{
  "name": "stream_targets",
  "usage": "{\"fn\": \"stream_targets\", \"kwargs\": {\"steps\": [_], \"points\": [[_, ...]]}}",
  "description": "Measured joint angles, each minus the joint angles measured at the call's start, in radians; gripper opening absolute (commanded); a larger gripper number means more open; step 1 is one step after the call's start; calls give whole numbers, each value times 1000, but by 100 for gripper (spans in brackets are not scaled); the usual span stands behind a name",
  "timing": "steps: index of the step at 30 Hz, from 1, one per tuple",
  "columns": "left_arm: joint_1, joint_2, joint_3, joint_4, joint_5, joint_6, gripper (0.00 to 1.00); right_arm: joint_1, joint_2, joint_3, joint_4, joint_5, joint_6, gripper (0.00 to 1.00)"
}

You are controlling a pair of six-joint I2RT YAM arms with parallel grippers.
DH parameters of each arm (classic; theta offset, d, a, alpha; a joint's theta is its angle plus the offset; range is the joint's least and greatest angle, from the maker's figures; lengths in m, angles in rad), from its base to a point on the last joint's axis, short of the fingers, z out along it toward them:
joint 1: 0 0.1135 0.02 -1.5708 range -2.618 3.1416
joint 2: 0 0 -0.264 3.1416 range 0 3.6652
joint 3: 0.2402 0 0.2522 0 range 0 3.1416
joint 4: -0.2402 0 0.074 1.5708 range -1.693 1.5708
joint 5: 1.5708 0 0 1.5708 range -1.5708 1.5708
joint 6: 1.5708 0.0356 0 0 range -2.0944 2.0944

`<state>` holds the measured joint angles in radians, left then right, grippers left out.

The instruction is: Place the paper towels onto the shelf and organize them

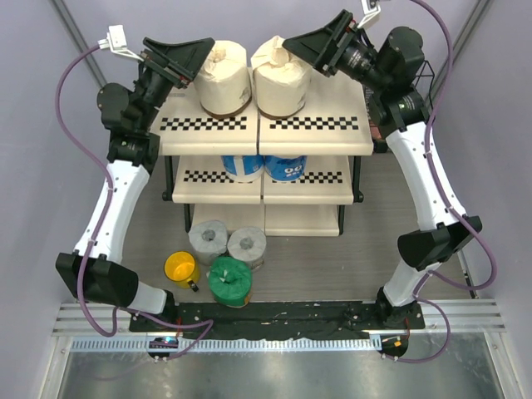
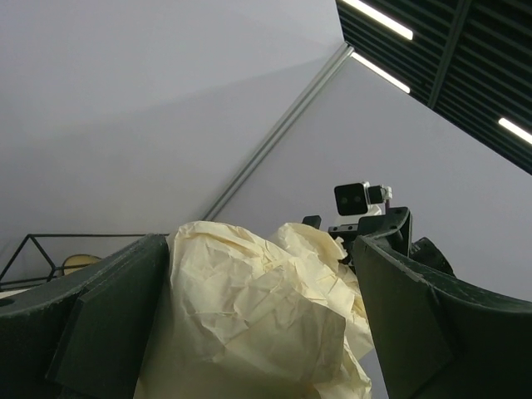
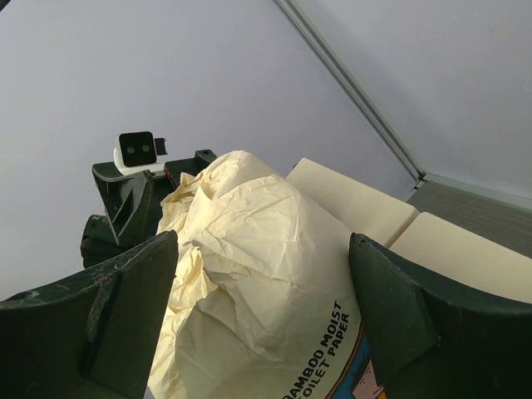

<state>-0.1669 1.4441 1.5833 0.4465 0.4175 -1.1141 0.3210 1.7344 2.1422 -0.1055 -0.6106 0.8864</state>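
Here, the left end effector (image 2: 258,278) straddled the left cream roll (image 1: 224,79), jaws spread wide; the right end effector (image 3: 266,283) likewise straddled the right cream roll (image 1: 283,76). Both crinkled, paper-wrapped cylinders stood upright on the shelf's (image 1: 332,125) smooth top board.

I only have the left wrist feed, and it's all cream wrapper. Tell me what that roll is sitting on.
Observer: The cream roll stands on the left half of the shelf's top tier, between the left gripper's fingers.
Operator: Report the right arm.
Observer: The right gripper straddles the second cream roll, which stands beside yours on the top tier.
Operator: Count what's off the shelf.
Observer: Three: two grey rolls and one green roll stand on the table in front of the shelf, by a yellow mug.
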Motion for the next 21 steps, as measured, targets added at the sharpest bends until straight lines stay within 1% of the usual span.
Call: {"fn": "stream_targets", "kwargs": {"steps": [7, 15, 21], "points": [[-44, -3, -4, -10, -12, 26, 100, 6, -18, -36, -8, 23, -22, 89], [-59, -21, -19, -18, -19, 45, 100, 7, -26, -52, -24, 34, -32, 89], [-62, -51, -58, -16, -29, 48, 100, 7, -56, -79, -34, 50, -47, 89]]}}
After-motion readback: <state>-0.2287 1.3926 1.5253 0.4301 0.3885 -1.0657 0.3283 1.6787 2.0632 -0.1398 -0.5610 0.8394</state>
